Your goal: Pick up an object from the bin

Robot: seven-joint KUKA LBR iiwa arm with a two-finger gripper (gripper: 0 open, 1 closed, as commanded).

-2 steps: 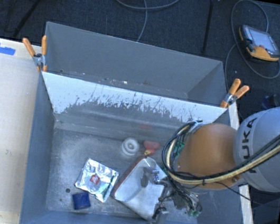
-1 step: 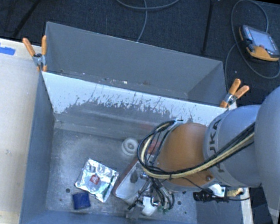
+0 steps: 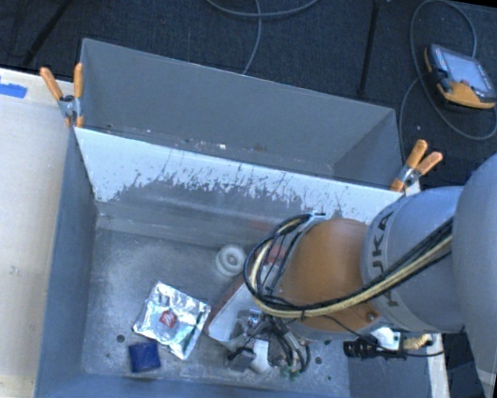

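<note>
Flat pale card with a reddish edge (image 3: 226, 313) lies on the floor of the grey metal bin (image 3: 116, 246), just right of a crinkled silver foil packet with a red spot (image 3: 172, 319). The letters "KU" can be read on the grey robot arm (image 3: 413, 237), up and right of the packet. The dark gripper (image 3: 248, 351) sits low beside the card, further right of the packet; whether it is spread or closed cannot be told. A small blue square (image 3: 143, 357) lies just below the packet, and a white round ring (image 3: 231, 259) above it.
</note>
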